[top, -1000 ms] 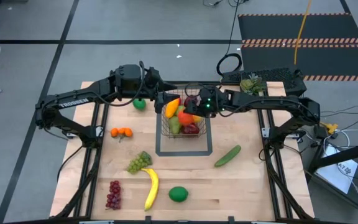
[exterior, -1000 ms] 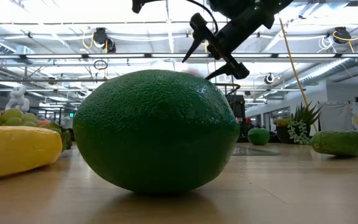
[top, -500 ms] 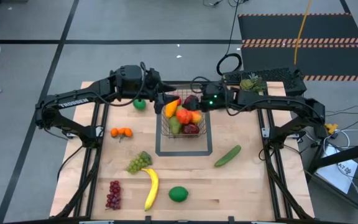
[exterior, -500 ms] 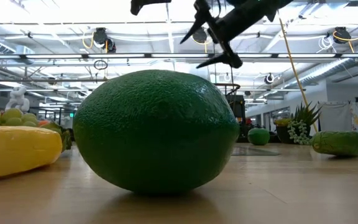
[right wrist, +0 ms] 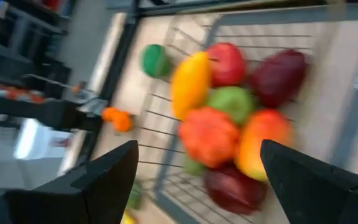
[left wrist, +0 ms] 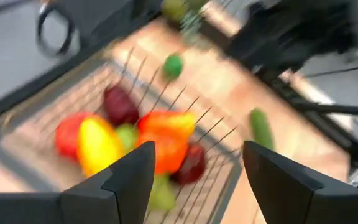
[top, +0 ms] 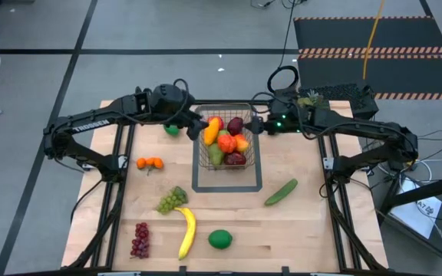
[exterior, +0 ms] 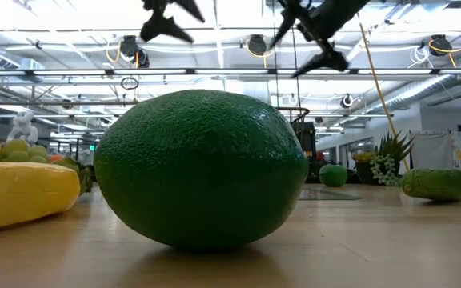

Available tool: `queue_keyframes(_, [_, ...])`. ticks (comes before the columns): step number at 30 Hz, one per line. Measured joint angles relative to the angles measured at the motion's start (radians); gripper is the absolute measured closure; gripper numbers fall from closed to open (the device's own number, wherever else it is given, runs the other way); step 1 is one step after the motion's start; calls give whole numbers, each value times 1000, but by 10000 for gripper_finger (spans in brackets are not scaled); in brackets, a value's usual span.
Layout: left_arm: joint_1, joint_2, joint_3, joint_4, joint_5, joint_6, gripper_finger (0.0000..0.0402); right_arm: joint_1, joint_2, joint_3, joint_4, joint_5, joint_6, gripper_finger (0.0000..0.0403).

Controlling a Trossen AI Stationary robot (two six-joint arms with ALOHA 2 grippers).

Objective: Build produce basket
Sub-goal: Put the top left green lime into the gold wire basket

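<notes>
High view: pale wooden table (top: 298,222) on a grey floor marked with dark lines; a black mat with striped edges lies beyond the far right corner. The wire basket (top: 228,170) stands at centre toward the far edge, holding a heap of red, orange, yellow and green fruit. The left gripper (top: 199,126) sits at the basket's left rim, the right gripper (top: 253,125) at its right rim, both with fingers apart and nothing between them. Loose on the table: a small green fruit (top: 173,129) partly under the left arm, small oranges (top: 150,162), green grapes (top: 172,199), red grapes (top: 140,239), banana (top: 186,232), lime (top: 220,239), cucumber (top: 281,192).

Low view: the lime (exterior: 202,168) fills the foreground and blocks most of the table; banana end at left, cucumber at right. Ceiling beams and lights behind.

Left wrist view: blurred; spread fingers (left wrist: 126,186) over the basket's fruit.

Right wrist view: blurred; spread fingers (right wrist: 107,177), empty, over the same heap.
</notes>
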Motion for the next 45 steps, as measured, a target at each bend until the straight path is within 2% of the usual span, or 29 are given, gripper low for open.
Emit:
queue_keyframes(6, [42, 0, 0, -174, -46, -30, 160, -9, -50, 0, -154, 69, -21, 69])
queue_keyframes(13, [127, 0, 0, -321, -71, -6, 160, -13, -71, 0, -265, 73, -27, 69])
queue_keyframes(22, [189, 0, -10, -410, -71, 106, 160, -12, -71, 0, -317, 67, -64, 69])
queue_keyframes(26, [206, -1, -49, -415, -69, 100, 160, -12, -71, 0, -355, 61, -72, 69])
queue_keyframes(31, [204, -1, -86, -433, -63, 86, 160, -6, -77, 0, -385, -63, -77, 69])
queue_keyframes(36, [175, -1, -107, -432, 4, 62, 160, 41, -78, 0, -465, -218, -204, 69])
queue_keyframes(41, [149, -1, -107, -420, 7, 52, 160, 88, -78, 0, -571, -248, -231, 69])
queue_keyframes(45, [168, 0, -107, -436, -54, 19, 160, 100, -78, 0, -594, -244, -199, 69])
